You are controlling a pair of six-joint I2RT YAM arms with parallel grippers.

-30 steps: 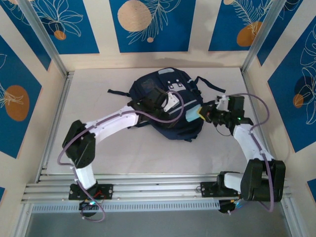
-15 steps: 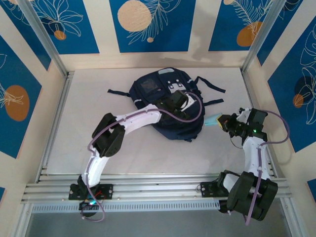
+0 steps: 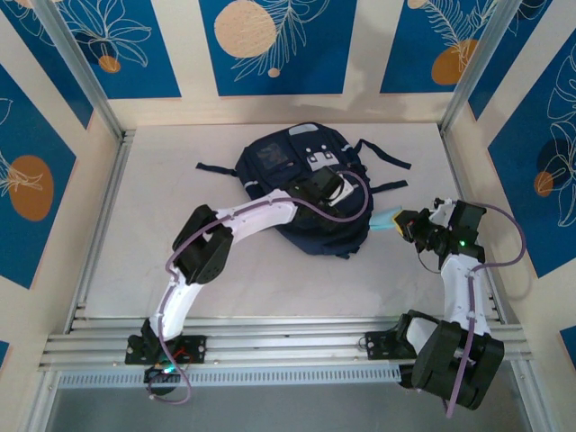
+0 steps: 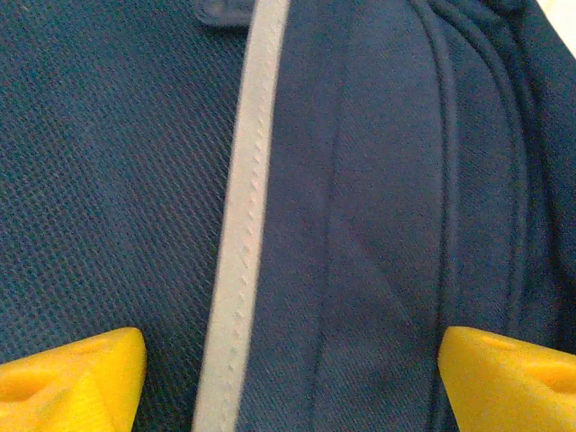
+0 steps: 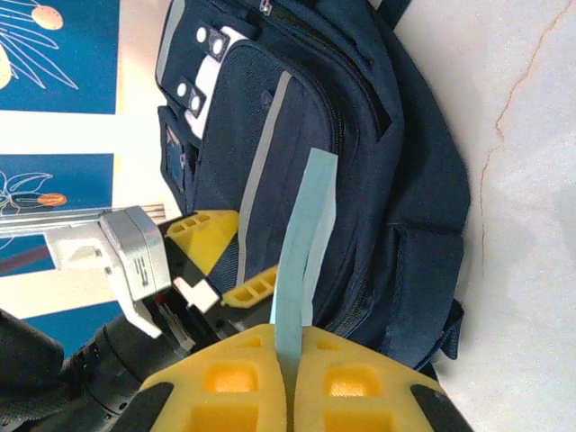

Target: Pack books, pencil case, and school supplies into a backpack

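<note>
Moved since earlier: right claw (image 3: 402, 221) had drawn back to the right, off the side of the backpack (image 3: 270, 166), taking the light-blue pad (image 3: 384, 219) with it; left arm (image 3: 243, 219) had stretched further across the pack, elbow swung in toward the middle of the desk (image 3: 162, 180).
Left claw (image 3: 328, 186): open, nothing between the jaws; yellow fingertips (image 4: 76, 378) stood wide apart at the two lower corners of the wrist view, close above navy fabric.
Under left claw: pale grey stripe (image 4: 241, 225) ran lengthwise down the fabric, with stitched seams to its right.
Right claw: closed on the light-blue pad, yellow fingers (image 5: 225, 382) pressed against both faces of its near end.
Light-blue pad: held edge-on, clear of the desk, pointing from the claw toward the backpack's right flank; just beside the fabric, contact not discernible.
Backpack: lay flat, front upward, on the middle-to-far part of the desk; white patches (image 3: 317, 160) on the front, dark straps (image 3: 382, 155) trailing off to the right and one to the left.
Right arm (image 3: 463, 288): rose from its base at the near right and bent inward toward the pack.
Desk: pale surface with faint veining.
Surround: wall panels (image 3: 270, 45) in blue and cream, printed with leaves and orange discs.
</note>
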